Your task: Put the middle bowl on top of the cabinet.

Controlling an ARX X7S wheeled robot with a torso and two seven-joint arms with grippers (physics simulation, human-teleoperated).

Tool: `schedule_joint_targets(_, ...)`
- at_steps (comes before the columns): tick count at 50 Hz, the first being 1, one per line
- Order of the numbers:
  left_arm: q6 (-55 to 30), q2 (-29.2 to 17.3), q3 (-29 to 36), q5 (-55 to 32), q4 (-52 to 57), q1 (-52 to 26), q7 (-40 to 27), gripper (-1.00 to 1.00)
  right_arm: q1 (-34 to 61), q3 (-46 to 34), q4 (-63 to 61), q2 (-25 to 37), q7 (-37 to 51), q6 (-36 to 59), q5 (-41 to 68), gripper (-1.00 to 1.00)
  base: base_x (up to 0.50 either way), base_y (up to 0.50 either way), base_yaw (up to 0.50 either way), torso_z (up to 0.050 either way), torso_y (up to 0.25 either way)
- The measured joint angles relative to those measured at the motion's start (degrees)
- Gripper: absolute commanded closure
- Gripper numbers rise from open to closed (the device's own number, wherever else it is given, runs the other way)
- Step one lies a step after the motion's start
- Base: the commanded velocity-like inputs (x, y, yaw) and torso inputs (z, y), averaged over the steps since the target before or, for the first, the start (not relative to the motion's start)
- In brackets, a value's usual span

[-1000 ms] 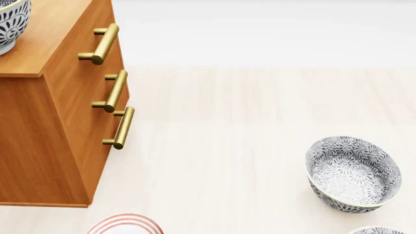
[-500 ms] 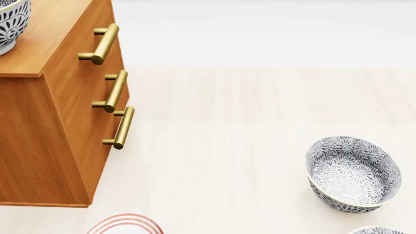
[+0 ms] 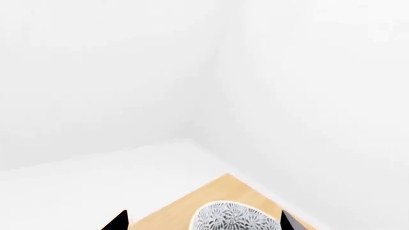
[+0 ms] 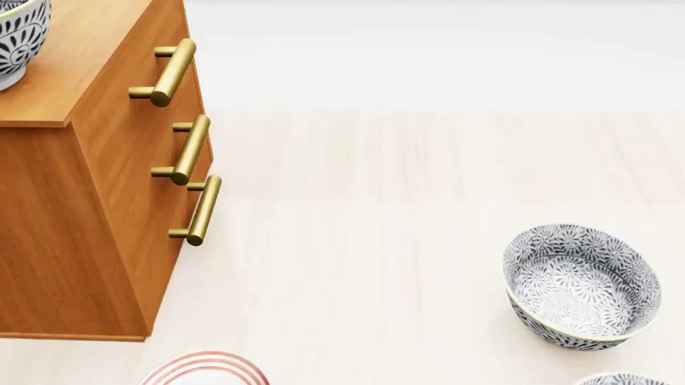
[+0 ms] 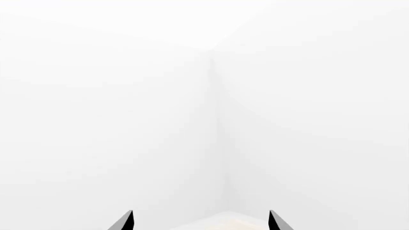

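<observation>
Left wrist: the left gripper (image 3: 203, 225), jaws spread wide, hovers over the grey-and-white floral middle bowl (image 3: 231, 218) sitting on the tall orange-brown wooden cabinet (image 3: 182, 203), so placement looks done; head: three brass handles, two more bowls at floor level; right wrist: right gripper (image 5: 200, 223) open, empty.

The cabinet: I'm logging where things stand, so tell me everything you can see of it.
The cabinet is orange-brown, wood-grained, upright on the pale floor at the head view's left. Its front carries three brass bar handles, one per drawer, all looking shut. A patterned bowl sits on its flat top, cut by the frame edge. The left wrist view shows the bowl between the open fingertips.
</observation>
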Motion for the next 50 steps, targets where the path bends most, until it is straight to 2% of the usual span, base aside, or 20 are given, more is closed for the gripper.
schedule_joint_targets(23, 4.6, -3.4, 3.0, 11.4, 12.3, 8.6, 3.8, -1.0, -0.8, 0.2, 0.1, 0.1, 0.1, -0.6, 0.1, -1.0, 0.0, 0.0, 0.0, 0.0, 0.0)
schedule_joint_targets(50, 11.6, -8.1, 6.4, 25.7, 26.2, 21.4, 3.6, -1.0, -1.2, 0.1, 0.1, 0.3, 0.2, -1.0, -0.1, -1.0, 0.0, 0.0, 0.0, 0.0, 0.0)
